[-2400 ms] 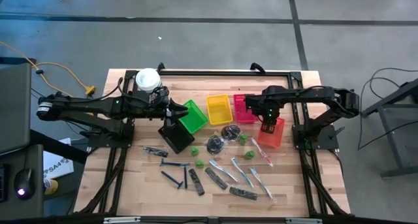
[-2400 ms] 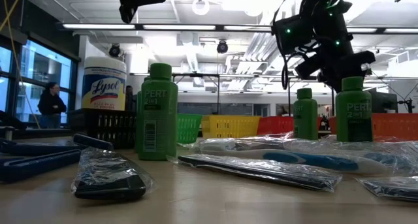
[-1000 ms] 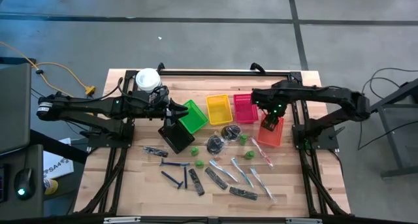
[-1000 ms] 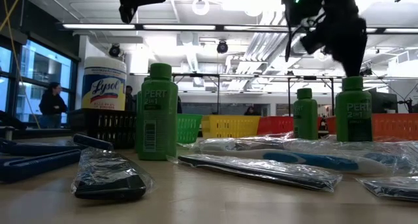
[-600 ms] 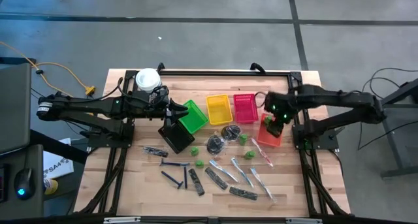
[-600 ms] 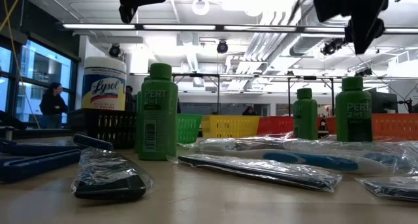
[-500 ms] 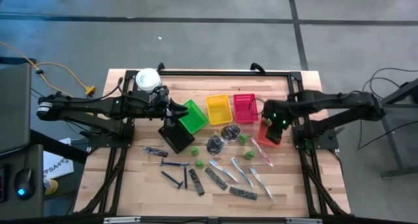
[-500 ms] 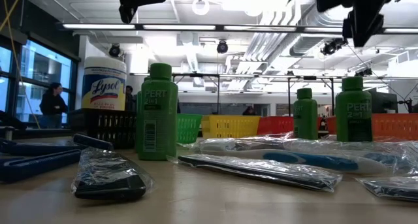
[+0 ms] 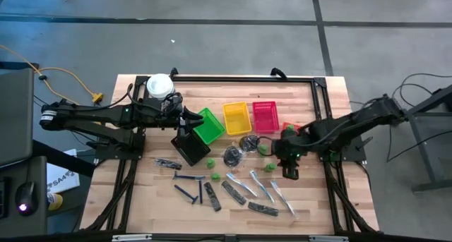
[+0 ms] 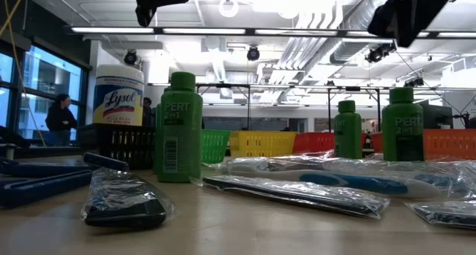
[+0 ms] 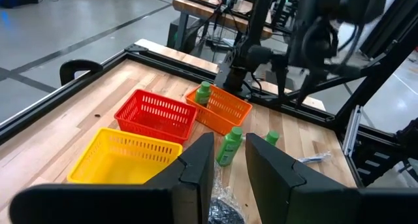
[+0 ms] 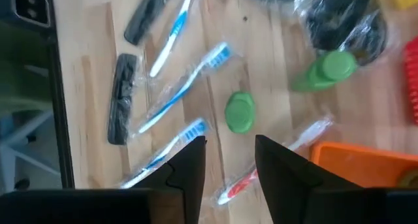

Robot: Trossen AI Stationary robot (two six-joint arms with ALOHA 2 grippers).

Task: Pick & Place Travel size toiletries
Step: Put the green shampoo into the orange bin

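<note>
baskets: 5 | green bottles: 5 | arms: 2 | tub: 1

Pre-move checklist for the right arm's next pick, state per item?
1. Right gripper empty, fingers apart: ok.
2. Nearest target, the green bottle, stands upright: ok.
3. Bottle clear of the toothbrush packets: cannot tell, they lie close beside it.
4. Gripper centred over that bottle: not ok, the high view shows it off to one side.
5. Orange basket has room: ok, only one bottle shows in it.
6. Left gripper out of the way by the green basket: ok.
</note>
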